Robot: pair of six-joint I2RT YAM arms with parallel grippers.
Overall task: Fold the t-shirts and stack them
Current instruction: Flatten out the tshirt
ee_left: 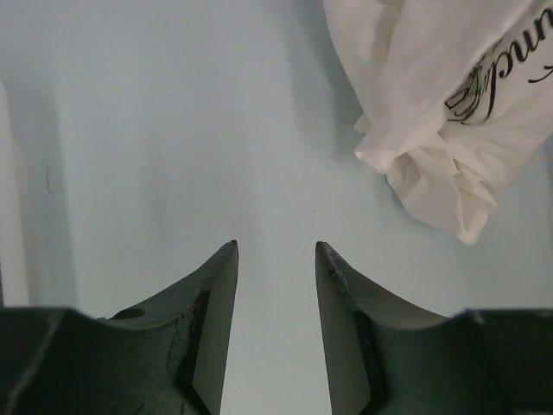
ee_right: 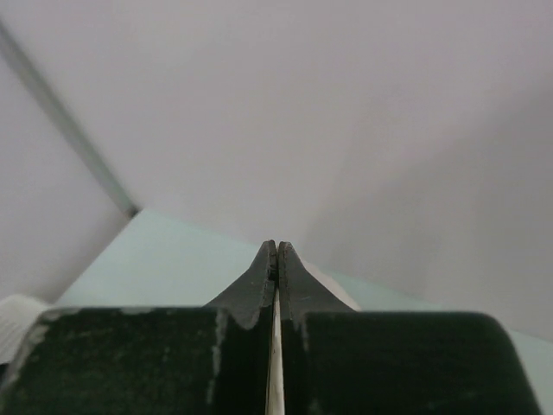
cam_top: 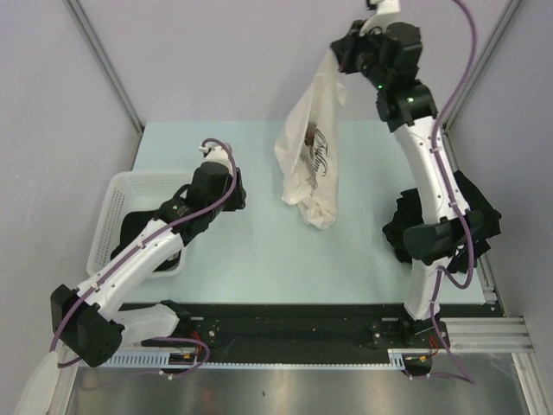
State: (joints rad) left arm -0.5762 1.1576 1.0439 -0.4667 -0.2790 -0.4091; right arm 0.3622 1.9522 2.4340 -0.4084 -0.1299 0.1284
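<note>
Right tool clenched on cream shirt, held high, presumably so it hangs straight; left tool released, empty.

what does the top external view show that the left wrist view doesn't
Only top external: the right tool raised, shut on the top of the cream t-shirt; black cloth in the white basket; the black t-shirts by the right arm. Only left wrist: the left tool, open, nothing in it. Both: the cream t-shirt's bunched lower end and the pale blue table.

basket sits left, hanging t-shirt centre, t-shirt pile far right
</note>
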